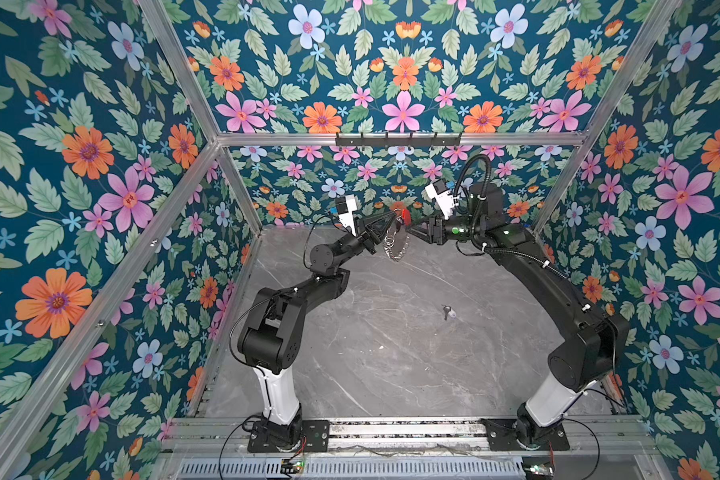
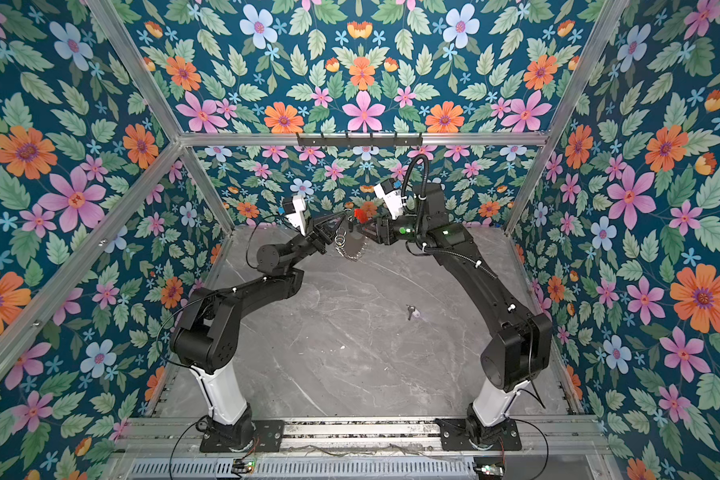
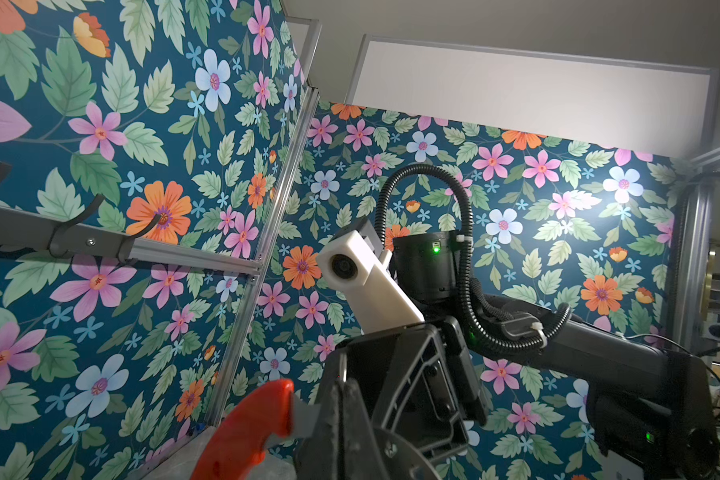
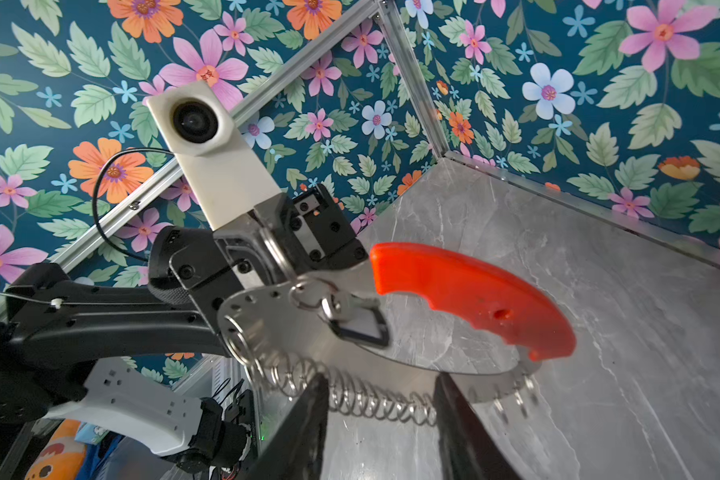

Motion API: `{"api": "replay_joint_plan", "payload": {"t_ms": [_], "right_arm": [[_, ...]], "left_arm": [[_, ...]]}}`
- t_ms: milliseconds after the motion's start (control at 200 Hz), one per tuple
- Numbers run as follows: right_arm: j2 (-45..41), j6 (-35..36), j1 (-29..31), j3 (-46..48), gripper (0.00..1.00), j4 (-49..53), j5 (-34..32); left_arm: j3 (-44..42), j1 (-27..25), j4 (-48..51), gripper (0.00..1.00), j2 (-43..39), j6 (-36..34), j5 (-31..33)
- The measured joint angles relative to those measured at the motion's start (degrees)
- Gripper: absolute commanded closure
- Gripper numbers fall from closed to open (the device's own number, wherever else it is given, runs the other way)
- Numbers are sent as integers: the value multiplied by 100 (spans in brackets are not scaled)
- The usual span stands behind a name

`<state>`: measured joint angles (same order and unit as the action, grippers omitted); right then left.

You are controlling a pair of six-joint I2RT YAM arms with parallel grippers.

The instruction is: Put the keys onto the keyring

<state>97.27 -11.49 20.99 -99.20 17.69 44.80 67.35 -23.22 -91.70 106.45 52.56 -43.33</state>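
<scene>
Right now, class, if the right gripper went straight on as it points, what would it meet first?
Probably the keyring, held up by the left gripper: its ringed edge lies just beyond the right gripper's open fingers, though depth is unclear.

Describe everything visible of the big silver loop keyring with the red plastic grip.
The large silver metal keyring is a flat, hole-punched loop with a curved red plastic section and small silver split rings along its edge; one ring carries a dark-framed pale tag. It hangs in the air over the grey marble table, clamped by the shut left claw; the open right claw straddles its ringed edge, whether touching is unclear.
</scene>
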Motion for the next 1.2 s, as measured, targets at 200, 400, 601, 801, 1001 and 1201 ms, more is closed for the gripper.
{"api": "replay_joint_plan", "payload": {"t_ms": [200,400,601,801,1001,1201], "right_arm": [[-472,-190,-227,769,53,-74,-538],[-745,-511,-243,1639,53,-704,-1266],[-857,-782,-245,2221,53,-986,-1698],[-907,-846,-247,2498,53,-1062,-1915],[-765,-918,-247,2409,53,-1145,-1943],[-717,-933,-247,2385,53,-1147,-1939]], "left_arm": [[-929,238,2,100,-330,-341,-166],[-1943,616,15,100,-592,-748,-387],[-2739,745,1139,100,-1266,-1880,-481],[-2662,765,3943,100,-2385,-3982,-227],[-2588,798,6061,100,-3150,-5440,44],[-2223,831,8039,100,-3703,-6658,337]]}}
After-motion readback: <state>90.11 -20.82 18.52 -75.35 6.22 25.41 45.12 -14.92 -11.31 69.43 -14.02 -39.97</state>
